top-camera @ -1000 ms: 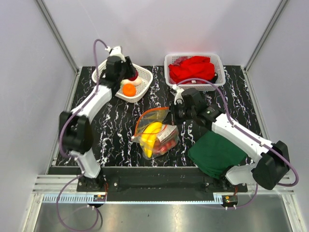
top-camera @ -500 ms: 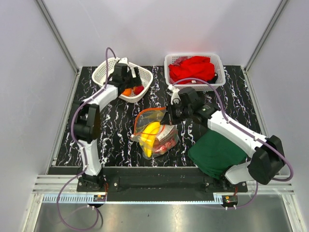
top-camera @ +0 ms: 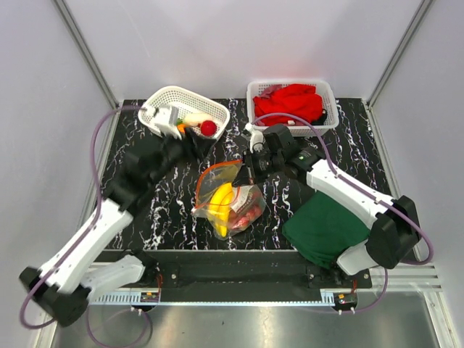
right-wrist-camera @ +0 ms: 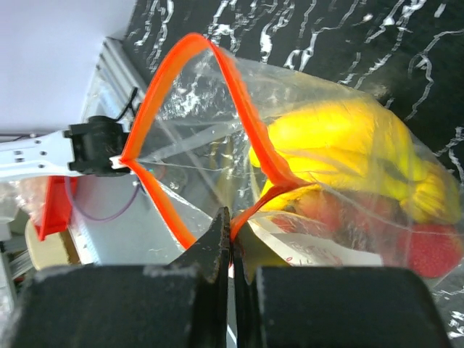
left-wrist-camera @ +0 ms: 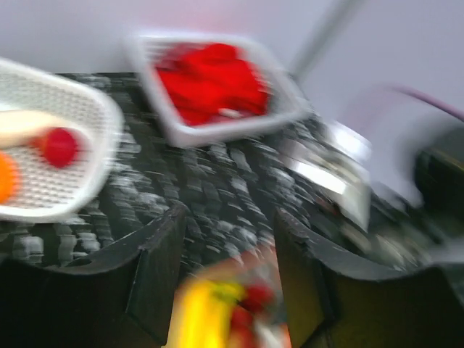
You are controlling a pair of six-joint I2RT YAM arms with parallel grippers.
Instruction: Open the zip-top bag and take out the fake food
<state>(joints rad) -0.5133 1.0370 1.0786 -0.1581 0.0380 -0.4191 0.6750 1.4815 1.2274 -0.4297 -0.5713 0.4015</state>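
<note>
The zip-top bag (top-camera: 230, 197) lies mid-table with its orange-red strip (right-wrist-camera: 155, 123) pulled into an open loop. My right gripper (top-camera: 247, 172) is shut on that strip (right-wrist-camera: 229, 219) at the bag's right edge and holds it up. Yellow bananas (right-wrist-camera: 341, 145) and red pieces (right-wrist-camera: 428, 250) of fake food show inside the bag. A red apple (top-camera: 209, 128), a pale piece (top-camera: 194, 118) and an orange bit (top-camera: 181, 129) lie in the white basket (top-camera: 165, 99). My left gripper (top-camera: 196, 143) hangs between basket and bag; in the blurred left wrist view its fingers (left-wrist-camera: 230, 217) stand apart with nothing between them.
A second white basket (top-camera: 255, 93) at the back right holds a red cloth (top-camera: 290, 103). A dark green folded cloth (top-camera: 324, 228) lies at the front right, under my right arm. The floor is black marbled, with grey walls on three sides.
My left gripper has pulled out of the white basket and swung toward the bag, leaving the fruit in the basket. The right gripper has shifted slightly back and left, still holding the strip.
</note>
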